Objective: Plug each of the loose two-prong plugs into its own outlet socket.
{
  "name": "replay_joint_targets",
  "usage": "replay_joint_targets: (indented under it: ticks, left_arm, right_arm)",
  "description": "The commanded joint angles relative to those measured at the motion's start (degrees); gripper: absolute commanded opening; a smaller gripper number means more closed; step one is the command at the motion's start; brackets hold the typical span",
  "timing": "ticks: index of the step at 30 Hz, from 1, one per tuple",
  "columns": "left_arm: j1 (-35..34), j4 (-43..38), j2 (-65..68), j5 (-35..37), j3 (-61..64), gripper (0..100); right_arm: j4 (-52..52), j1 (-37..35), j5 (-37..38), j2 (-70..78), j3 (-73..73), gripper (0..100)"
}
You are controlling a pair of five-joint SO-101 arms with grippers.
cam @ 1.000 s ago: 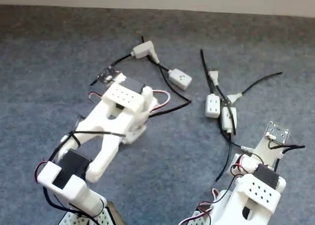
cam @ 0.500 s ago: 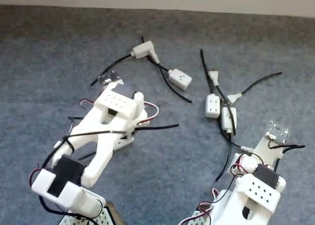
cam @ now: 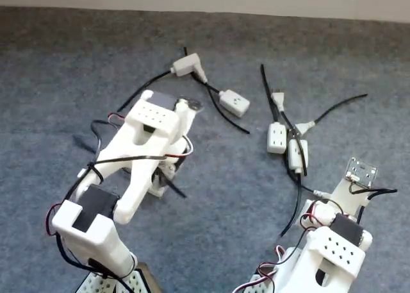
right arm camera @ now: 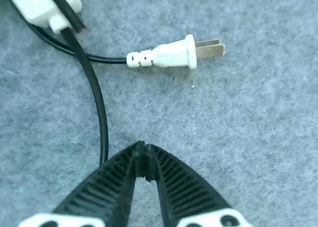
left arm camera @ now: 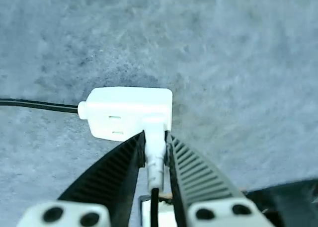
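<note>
In the left pincer [left arm camera: 155, 134], white plug [left arm camera: 155, 155] touching white two-slot socket [left arm camera: 124, 110]

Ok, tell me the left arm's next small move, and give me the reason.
Probably open the left gripper a little and let go. It is clamped on the plug, whose front end sits flush against the socket with no prongs showing between them, so it looks seated. How deep it went cannot be seen.

Grey carpet [cam: 64, 62] carries scattered plugs [right arm camera: 169, 53], outlet sockets [cam: 234, 102] and black cords [right arm camera: 97, 103].
</note>
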Motion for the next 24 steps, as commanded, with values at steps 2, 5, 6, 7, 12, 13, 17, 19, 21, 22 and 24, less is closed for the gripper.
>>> replay_joint_targets:
  ticks: [2,5,6,7,12,13,17,19,21,22,24]
  left_arm:
    - [-1.9,3.6,-0.5,-6.4,-3.5,9]
    - [-2.8,3.6,-0.5,-6.5,-3.3,12]
    - [-2.8,3.7,-0.5,-6.6,-3.3,13]
    - [-2.7,3.7,-0.5,-6.6,-3.2,14]
    - [-2.7,3.8,-0.5,-13.1,-3.2,18]
    - [-2.8,3.8,-0.5,-14.2,-3.3,20]
    - [-2.9,3.6,-0.5,-23.8,-3.7,23]
    - [-2.9,3.4,-0.7,-31.4,-3.7,22]
    - [-3.0,3.4,-0.8,-40.5,-3.7,22]
    - [-3.1,3.4,-0.8,-44.9,-3.7,22]
    - [-4.3,3.3,-0.6,-54.0,-3.7,22]
  right_arm:
    - [-0.7,0.6,-0.3,-0.6,-0.3,0.6]
    - [-0.7,0.6,-0.3,-0.6,-0.3,0.6]
    - [-0.7,0.6,-0.3,-0.6,-0.3,0.6]
    - [-0.7,0.6,-0.3,-0.6,-0.3,0.6]
    - [-0.7,0.6,-0.3,-0.6,-0.3,0.6]
    - [-0.7,0.6,-0.3,-0.6,-0.3,0.6]
    - [-0.7,0.7,-0.3,-0.6,-0.3,0.6]
    - [-0.7,0.7,-0.3,-0.6,-0.3,0.6]
    - [-0.7,0.7,-0.3,-0.6,-0.2,0.6]
    - [-0.7,0.7,-0.3,-0.6,-0.2,0.6]
    - [-0.7,0.7,-0.3,-0.6,-0.1,0.6]
